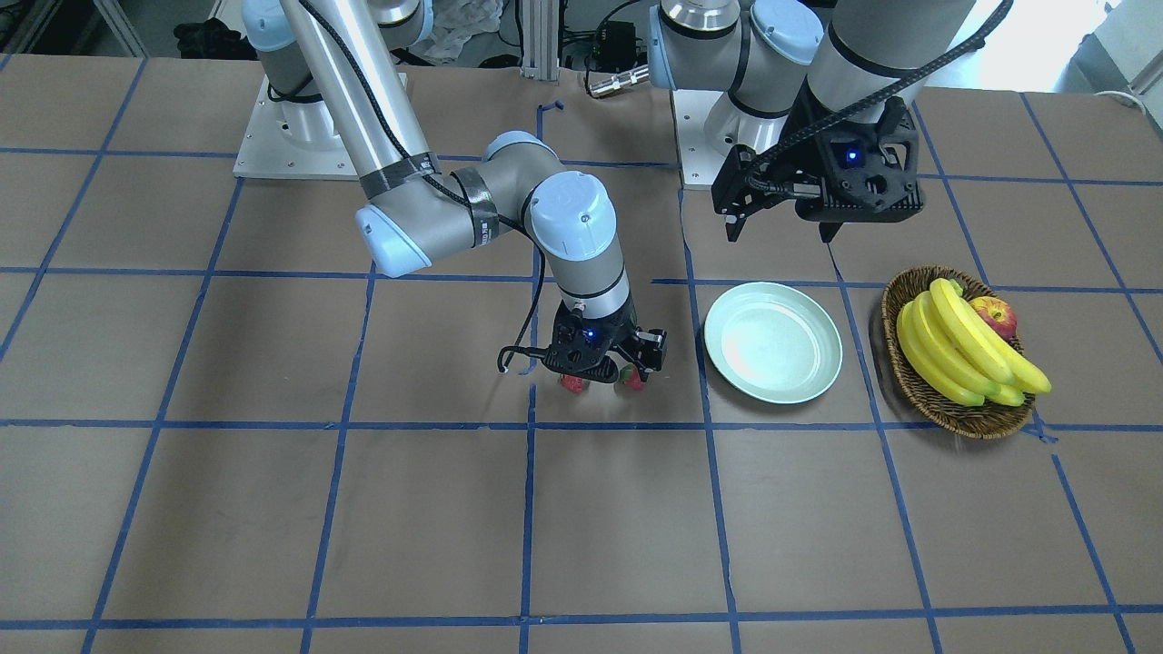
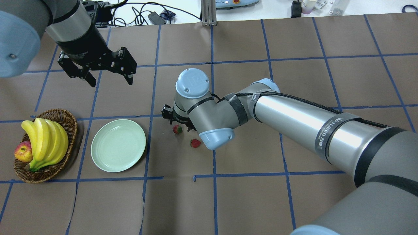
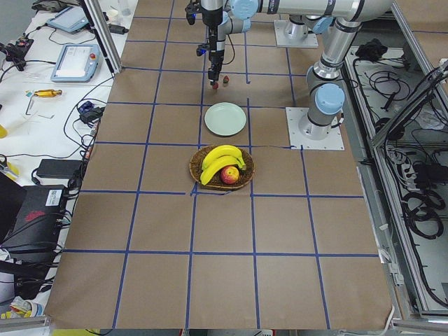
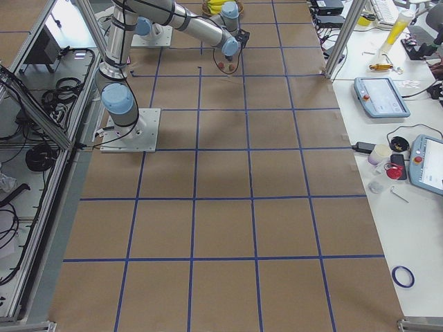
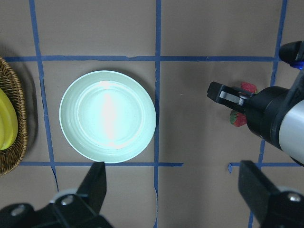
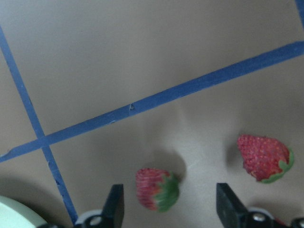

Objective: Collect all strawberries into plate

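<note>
Three strawberries lie on the brown paper, one (image 6: 156,190) between the fingers of my right gripper (image 6: 168,209) and two (image 6: 263,156) off to the side. From above two of them show, right of the plate (image 2: 118,145). The right gripper (image 1: 604,372) is open and low over them. The pale green plate (image 1: 772,341) holds nothing. My left gripper (image 1: 780,222) hangs open and high behind the plate (image 5: 108,116), nothing in it.
A wicker basket (image 1: 909,363) with bananas (image 1: 963,350) and an apple (image 1: 995,316) stands beside the plate, away from the berries. The right arm's wrist (image 2: 192,83) overhangs the berries. Blue tape lines grid the brown table cover.
</note>
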You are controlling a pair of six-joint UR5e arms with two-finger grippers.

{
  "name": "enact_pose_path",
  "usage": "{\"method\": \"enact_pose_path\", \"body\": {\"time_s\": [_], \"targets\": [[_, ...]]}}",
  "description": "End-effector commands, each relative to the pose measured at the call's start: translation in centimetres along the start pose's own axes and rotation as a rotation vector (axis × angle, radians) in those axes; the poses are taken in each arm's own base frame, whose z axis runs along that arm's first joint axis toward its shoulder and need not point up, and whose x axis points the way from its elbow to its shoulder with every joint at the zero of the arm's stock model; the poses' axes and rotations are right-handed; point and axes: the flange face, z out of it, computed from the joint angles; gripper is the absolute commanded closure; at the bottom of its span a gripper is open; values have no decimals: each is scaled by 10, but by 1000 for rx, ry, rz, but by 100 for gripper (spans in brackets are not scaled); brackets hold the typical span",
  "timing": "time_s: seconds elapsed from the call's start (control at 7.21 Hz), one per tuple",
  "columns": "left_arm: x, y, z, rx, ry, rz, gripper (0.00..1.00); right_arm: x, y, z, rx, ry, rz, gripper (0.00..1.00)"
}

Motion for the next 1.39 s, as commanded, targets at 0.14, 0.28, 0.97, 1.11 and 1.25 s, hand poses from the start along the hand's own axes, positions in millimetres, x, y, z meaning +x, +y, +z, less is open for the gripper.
{"method": "enact_pose_path", "body": {"time_s": [0.14, 0.28, 0.97, 1.11, 1.25], "targets": [[0, 0, 0, 0, 0, 0, 0, 30, -10, -64, 82, 45, -150, 0], [0, 0, 0, 0, -1, 0, 0, 63, -35, -108, 27, 121, -227, 0], [0, -2, 4, -7, 1, -1, 0, 152, -113, -352, -101, 209, -354, 0], [0, -1, 6, -12, 1, -1, 0, 154, -115, -363, -83, 211, -349, 0], [0, 1, 8, -15, -1, -1, 0, 164, -115, -370, -57, 299, -354, 0]]}}
